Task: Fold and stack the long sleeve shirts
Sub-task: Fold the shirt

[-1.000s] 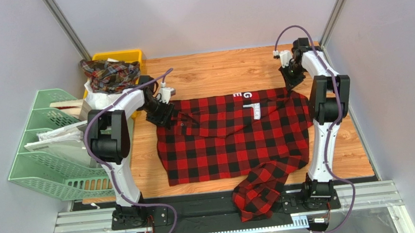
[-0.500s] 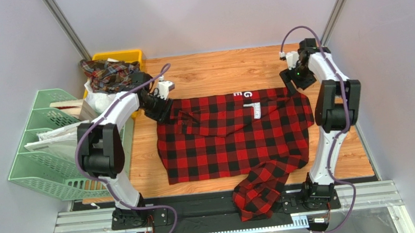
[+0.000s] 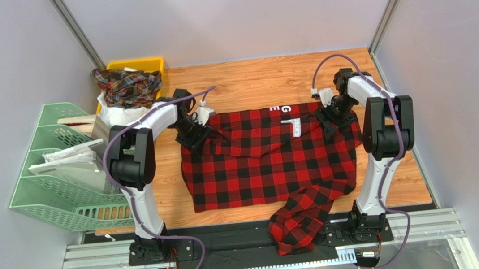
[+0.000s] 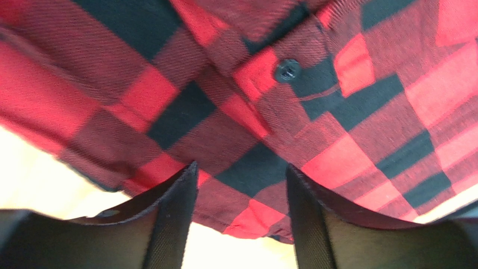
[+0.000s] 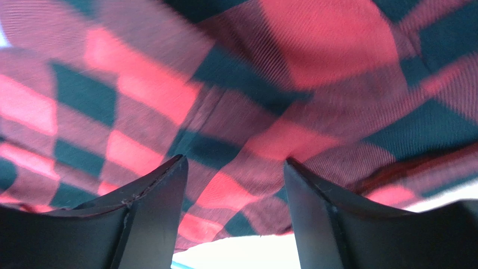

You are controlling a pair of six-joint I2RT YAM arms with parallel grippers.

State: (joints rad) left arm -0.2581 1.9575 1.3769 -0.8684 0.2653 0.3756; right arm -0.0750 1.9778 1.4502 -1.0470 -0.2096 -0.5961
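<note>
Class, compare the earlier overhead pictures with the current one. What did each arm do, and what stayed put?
The right gripper drew away from the far right corner of the red-and-black shirt, then came back inward over its right shoulder, jaws open. The left gripper shifted slightly inward at the far left corner, jaws open. The shirt lies spread as before, one sleeve hanging over the near edge.

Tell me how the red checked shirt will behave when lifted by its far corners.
The shirt will probably sag limply: its sleeve spills over the near edge of the table. Pushed, it would likely bunch rather than slide, as its creased upper fold suggests.
</note>
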